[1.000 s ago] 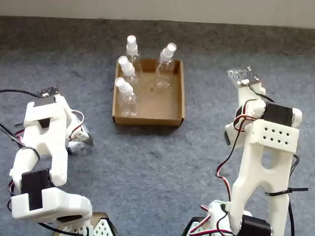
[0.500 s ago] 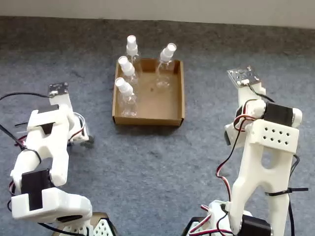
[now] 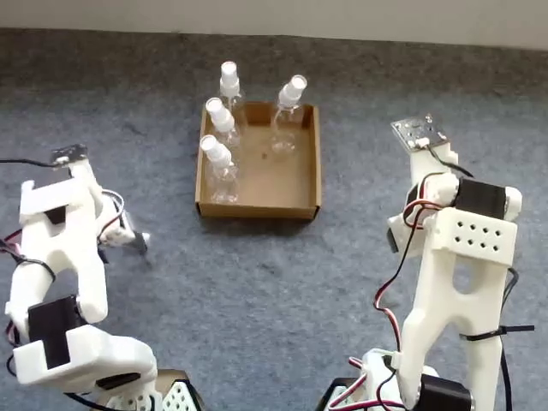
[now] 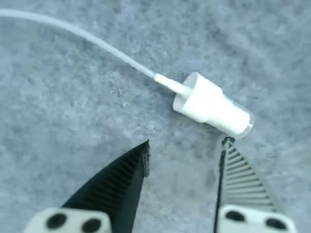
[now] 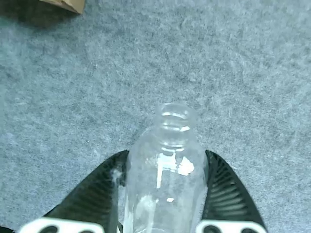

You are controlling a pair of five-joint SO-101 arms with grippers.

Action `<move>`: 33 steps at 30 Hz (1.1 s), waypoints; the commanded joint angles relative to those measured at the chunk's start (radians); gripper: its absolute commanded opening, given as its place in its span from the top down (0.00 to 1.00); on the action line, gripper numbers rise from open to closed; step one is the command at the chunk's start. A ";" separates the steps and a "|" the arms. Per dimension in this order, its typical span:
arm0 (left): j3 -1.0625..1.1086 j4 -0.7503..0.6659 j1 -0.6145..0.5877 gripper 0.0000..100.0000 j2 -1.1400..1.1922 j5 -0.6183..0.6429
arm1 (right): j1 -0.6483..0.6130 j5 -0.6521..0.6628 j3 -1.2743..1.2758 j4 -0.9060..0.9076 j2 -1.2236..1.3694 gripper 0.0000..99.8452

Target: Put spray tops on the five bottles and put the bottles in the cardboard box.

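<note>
Prob. robotics lab bench; grey felt mat [image 3: 257,282]; exposed servo wiring [image 3: 418,208].

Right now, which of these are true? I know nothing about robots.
1. The right gripper holds a clear plastic bottle with no top on its neck. True.
2. The left gripper is clamped on the white spray top. False: it is open, and the top lies on the grey carpet just beyond its fingertips.
3. Four bottles at the brown cardboard box wear spray tops. True.
4. The box is tipped on its side. False: it sits flat, open side up.
</note>
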 commanded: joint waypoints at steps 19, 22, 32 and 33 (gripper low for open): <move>0.096 -0.305 0.122 0.78 -0.004 0.523 | -0.005 0.011 -0.008 -0.007 -0.031 0.89; 0.142 -0.348 0.122 0.85 -0.004 0.522 | -0.005 0.011 -0.008 -0.007 -0.031 0.89; 0.147 -0.307 0.107 1.00 -0.019 0.442 | -0.005 0.011 -0.007 -0.007 -0.031 0.89; 0.131 -0.290 0.101 1.00 -0.025 0.408 | -0.005 0.011 -0.008 -0.007 -0.031 0.89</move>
